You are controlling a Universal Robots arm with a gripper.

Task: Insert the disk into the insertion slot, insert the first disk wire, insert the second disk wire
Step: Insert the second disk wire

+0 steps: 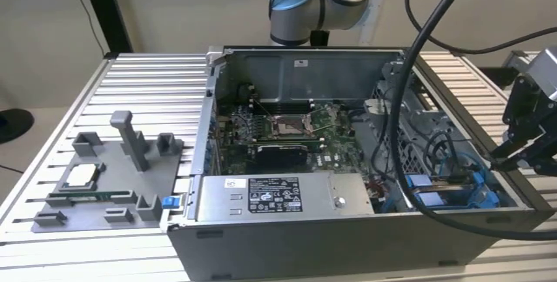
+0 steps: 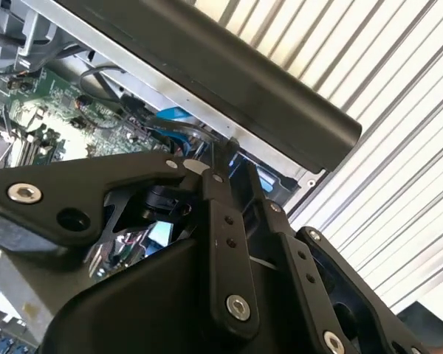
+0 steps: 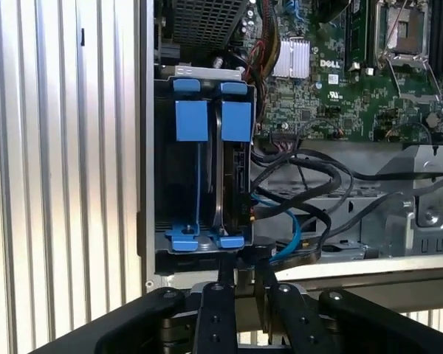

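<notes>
The disk (image 3: 234, 173) sits edge-up in its blue carrier inside the insertion slot (image 3: 166, 184), a bay of the grey drive cage, beside a second blue frame (image 3: 191, 122). In the exterior view the blue frames (image 1: 442, 188) show at the case's near right corner. A blue wire (image 3: 292, 221) and black wires (image 3: 303, 171) run right up to the disk's side. My black gripper (image 3: 242, 265) hangs just outside the case wall by the cage, shut on the end of a black cable. It also shows in the second wrist view (image 2: 218, 151) and in the exterior view (image 1: 499, 160).
The open computer case (image 1: 348, 243) lies on a ribbed aluminium table (image 1: 148, 79). It holds a green motherboard (image 1: 287, 135) and a grey power-supply box (image 1: 274, 197). A grey parts fixture (image 1: 104, 177) stands at the exterior view's left. Thick black cables (image 1: 409, 99) hang across the case.
</notes>
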